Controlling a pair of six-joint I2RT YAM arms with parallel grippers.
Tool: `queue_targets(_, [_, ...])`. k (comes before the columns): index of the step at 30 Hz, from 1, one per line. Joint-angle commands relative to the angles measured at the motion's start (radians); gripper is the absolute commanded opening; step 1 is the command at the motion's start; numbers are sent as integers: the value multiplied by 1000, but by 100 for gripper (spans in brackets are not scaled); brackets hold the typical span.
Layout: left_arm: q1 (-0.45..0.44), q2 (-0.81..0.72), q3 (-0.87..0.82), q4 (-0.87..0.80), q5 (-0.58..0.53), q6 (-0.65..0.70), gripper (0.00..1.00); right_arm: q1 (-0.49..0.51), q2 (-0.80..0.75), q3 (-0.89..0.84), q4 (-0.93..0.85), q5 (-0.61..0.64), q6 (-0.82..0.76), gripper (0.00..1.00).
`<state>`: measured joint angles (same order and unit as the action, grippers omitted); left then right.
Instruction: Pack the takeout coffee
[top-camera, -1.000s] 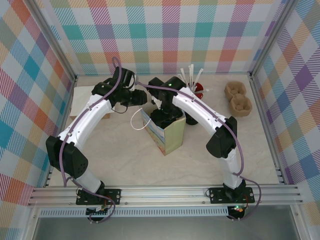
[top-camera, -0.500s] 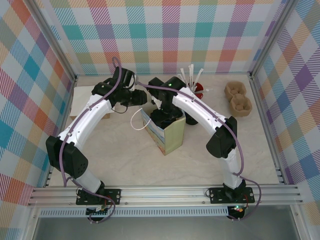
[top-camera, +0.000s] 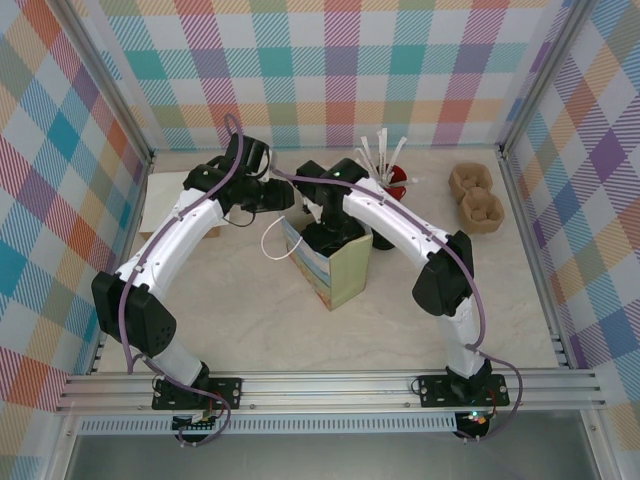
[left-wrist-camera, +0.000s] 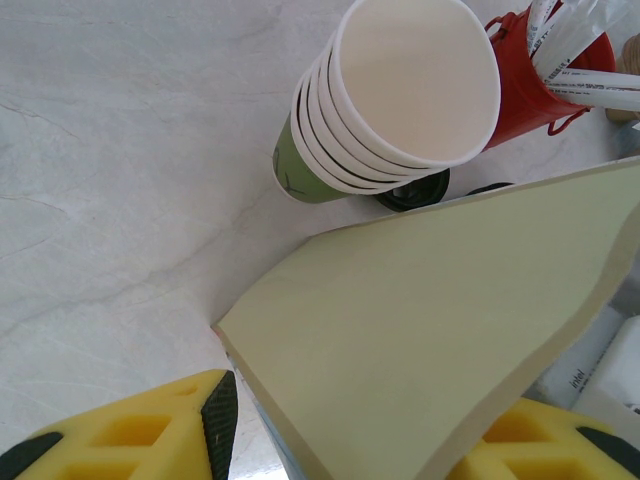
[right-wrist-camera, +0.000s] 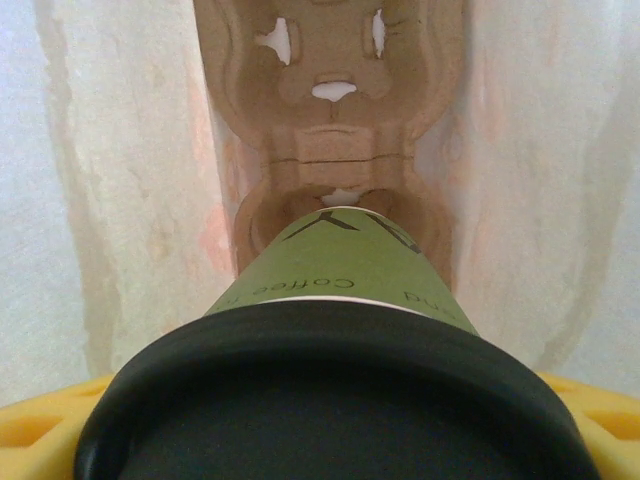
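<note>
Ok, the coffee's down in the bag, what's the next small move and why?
Probably ease the right gripper down a touch before letting go: the takeout coffee looks barely into the near pocket of the pulp tray on the floor of the bag, not clearly seated.

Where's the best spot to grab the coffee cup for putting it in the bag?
Up high, just under the black lid, coming straight down from above. The coffee cup stands upright between close bag walls, its base at the tray pocket.
</note>
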<state>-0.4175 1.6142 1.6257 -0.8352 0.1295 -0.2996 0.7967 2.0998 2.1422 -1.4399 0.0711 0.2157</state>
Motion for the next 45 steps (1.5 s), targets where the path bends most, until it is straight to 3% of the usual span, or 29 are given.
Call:
queue_targets(1, [-7,-28,-3,-1,-8,-9,48,-13,-17,-29,15,-7,-22,83])
queue_targets(45, [-7,-36,-5,-1,-10,-10,48,-20,3,-79,36,-14,-20,83])
